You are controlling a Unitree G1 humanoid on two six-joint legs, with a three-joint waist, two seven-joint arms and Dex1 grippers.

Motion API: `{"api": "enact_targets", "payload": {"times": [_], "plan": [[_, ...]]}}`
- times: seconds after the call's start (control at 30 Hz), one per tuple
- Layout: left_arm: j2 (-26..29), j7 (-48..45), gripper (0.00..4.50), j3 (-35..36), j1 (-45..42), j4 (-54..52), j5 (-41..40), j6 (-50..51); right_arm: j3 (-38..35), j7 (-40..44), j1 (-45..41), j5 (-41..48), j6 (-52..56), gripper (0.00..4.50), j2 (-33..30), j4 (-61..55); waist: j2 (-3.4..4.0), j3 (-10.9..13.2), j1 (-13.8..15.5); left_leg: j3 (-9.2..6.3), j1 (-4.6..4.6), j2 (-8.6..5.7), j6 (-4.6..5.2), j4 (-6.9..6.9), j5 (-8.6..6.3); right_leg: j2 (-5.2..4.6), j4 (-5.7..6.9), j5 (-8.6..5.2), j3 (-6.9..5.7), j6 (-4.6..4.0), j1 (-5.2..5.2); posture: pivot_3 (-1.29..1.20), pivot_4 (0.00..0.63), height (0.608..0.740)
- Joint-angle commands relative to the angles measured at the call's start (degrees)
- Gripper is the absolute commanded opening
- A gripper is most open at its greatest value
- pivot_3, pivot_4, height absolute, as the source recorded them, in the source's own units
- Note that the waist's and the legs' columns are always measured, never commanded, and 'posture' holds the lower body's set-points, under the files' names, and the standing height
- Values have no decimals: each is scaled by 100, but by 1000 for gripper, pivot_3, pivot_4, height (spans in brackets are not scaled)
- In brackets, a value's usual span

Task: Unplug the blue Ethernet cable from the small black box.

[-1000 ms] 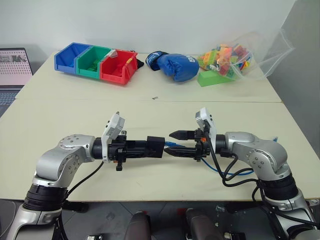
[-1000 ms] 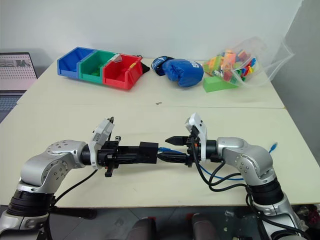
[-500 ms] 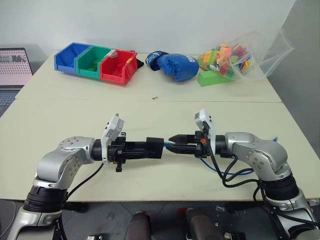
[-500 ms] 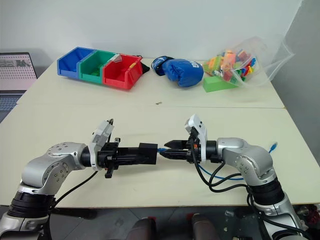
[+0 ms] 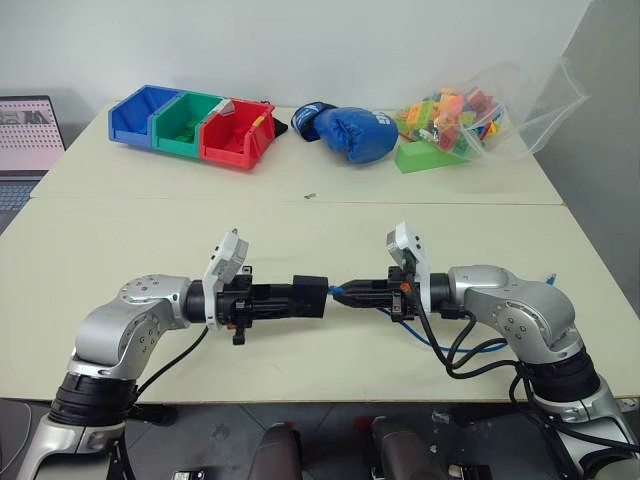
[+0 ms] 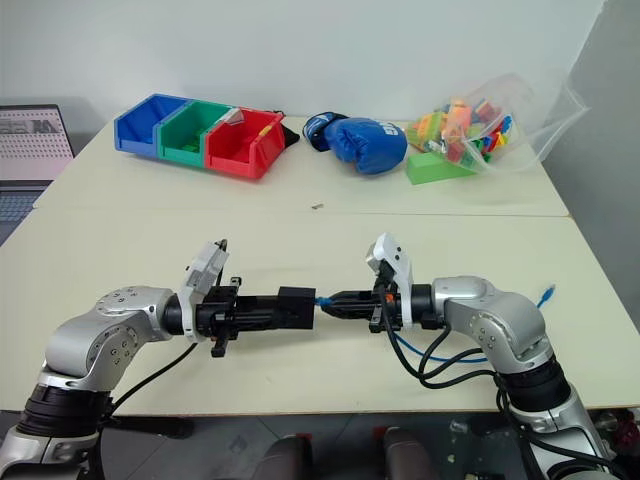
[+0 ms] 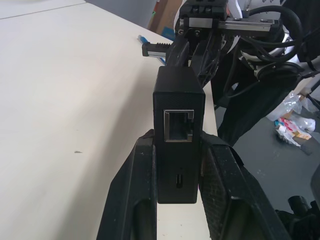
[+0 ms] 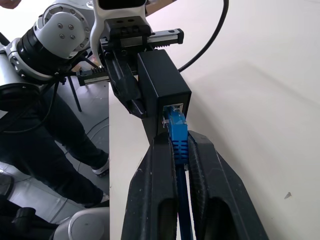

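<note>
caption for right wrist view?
Right gripper shut on blue cable, still plugged into black box.

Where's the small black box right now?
In the left eye view, the small black box is held above the table's near edge, clamped in the left end effector, its plugged blue Ethernet cable pinched by the right end effector.

Your left end effector (image 7: 177, 170) is clamped on the small black box (image 7: 178, 130), one finger on each side, an empty port facing you. Beyond the box the right end effector (image 7: 175, 52) meets its far end, above the pale worktop (image 7: 65, 100).
</note>
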Motion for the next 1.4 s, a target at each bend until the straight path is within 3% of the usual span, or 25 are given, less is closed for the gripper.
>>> {"api": "enact_targets", "payload": {"times": [0.03, 0.1, 0.3, 0.67, 1.4], "plan": [[124, -296, 792, 34, 101, -14, -33, -117, -157, 135, -75, 269, 15, 35, -19, -291, 0, 0, 0, 0, 0, 0, 0, 0, 0, 0, 0, 0, 0, 0, 0, 0, 150, 740], [167, -473, 792, 104, 127, 186, -55, -175, -175, 64, -131, 300, 49, 740, 78, -285, 0, 0, -4, 0, 0, 0, 0, -1, 0, 0, 0, 0, -1, 0, 0, 0, 150, 740], [351, -807, 792, 98, 95, 532, 51, -270, -433, 77, -28, 635, 256, 1867, -48, -476, 2, 2, -42, -1, -1, 1, 0, -2, 0, 2, -2, 0, -4, 0, -2, 0, 150, 740], [288, -529, 792, 268, 237, 72, -234, 70, -360, -647, 470, 526, 14, 1871, 548, -434, 4, 3, -63, -1, -4, 2, 0, -5, 0, 0, -4, 0, 5, 0, -4, 0, 150, 740], [221, -166, 792, 395, 220, -183, -432, 179, -147, -389, 352, 445, -100, 1871, 705, -59, 5, 4, -77, -1, -4, 2, 0, -5, 0, 1, -5, 0, 5, 0, -4, 0, 150, 740]]}}
